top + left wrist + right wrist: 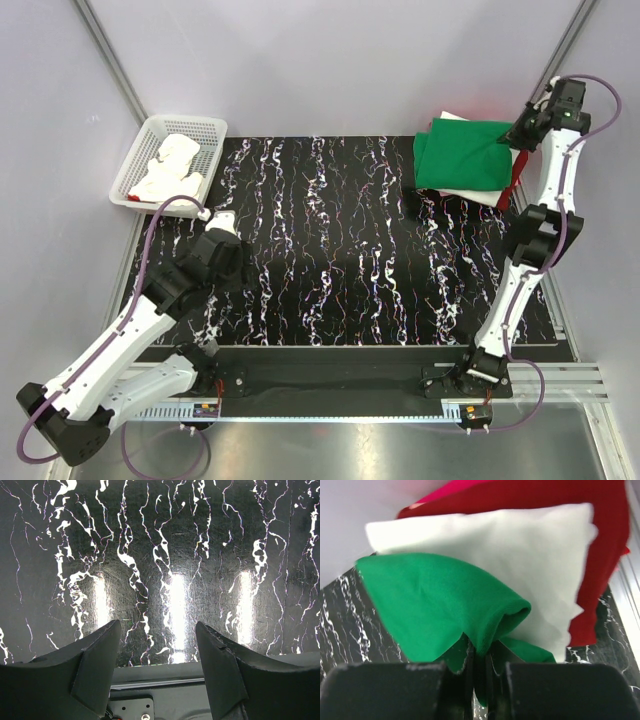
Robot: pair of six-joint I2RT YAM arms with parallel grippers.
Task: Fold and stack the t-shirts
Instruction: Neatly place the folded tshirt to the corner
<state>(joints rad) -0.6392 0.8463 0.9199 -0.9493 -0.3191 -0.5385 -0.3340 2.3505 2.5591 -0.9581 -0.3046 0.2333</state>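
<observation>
Your R fingers (pixel 520 685) are pinched on the green shirt (pixel 435 605) edge at the far-right corner of the tabletop (pixel 330 250). It lies atop the white shirt (pixel 520 555) & red shirt (pixel 560 495). L fingers (pixel 100 660) are spread wide, holding nothing, well above the tabletop.

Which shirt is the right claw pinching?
The green shirt, top of the pile; the right gripper is shut on its edge. White shirt and red shirt lie beneath.
</observation>
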